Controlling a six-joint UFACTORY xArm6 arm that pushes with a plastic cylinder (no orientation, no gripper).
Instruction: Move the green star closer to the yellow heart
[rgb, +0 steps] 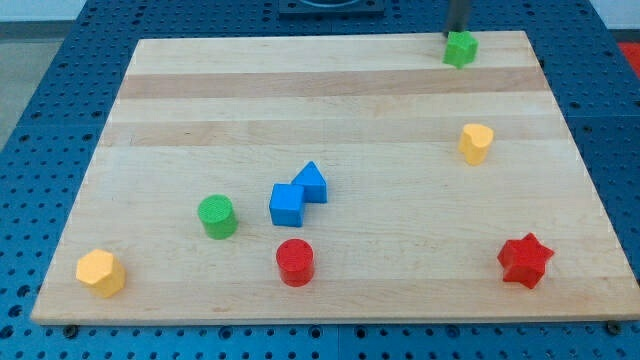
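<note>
The green star (460, 48) sits near the view's top edge of the wooden board, right of centre. My tip (457, 33) comes down from the view's top and stands right behind the star, touching or almost touching its top side. The yellow heart (476, 143) lies below the star, toward the view's right, about a quarter of the board's depth away.
A red star (525, 260) lies at the lower right. Two blue blocks (297, 195) touch each other near the centre. A green cylinder (216, 216), a red cylinder (295, 262) and a yellow hexagon (101, 272) lie at the lower left. The board (330, 110) rests on a blue perforated table.
</note>
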